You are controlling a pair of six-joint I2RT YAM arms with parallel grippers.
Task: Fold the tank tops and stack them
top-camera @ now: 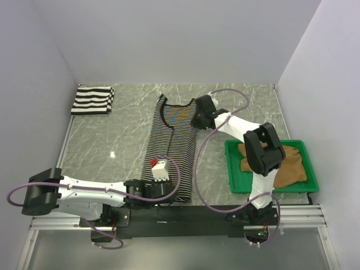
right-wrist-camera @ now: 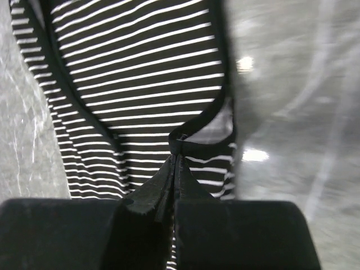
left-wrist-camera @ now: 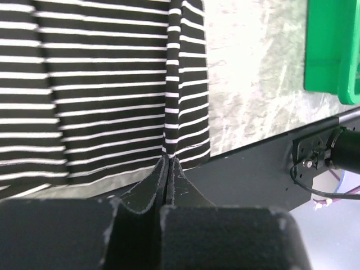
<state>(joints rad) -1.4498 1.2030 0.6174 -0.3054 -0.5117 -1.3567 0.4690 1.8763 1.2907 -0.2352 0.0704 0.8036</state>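
A: Where's the soft dark thin-pinstriped cloth tank top (top-camera: 171, 138)?
B: Flat, lengthwise on the grey marble table (top-camera: 112, 140). Both pincers are pressed together: the left gripper (left-wrist-camera: 167, 162) pinches its near hem, the right gripper (right-wrist-camera: 174, 156) its side edge at the underarm.

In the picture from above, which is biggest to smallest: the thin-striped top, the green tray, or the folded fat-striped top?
1. The thin-striped top and the green tray look about equally big, so no ranking between them.
2. The folded fat-striped top, clearly smallest.
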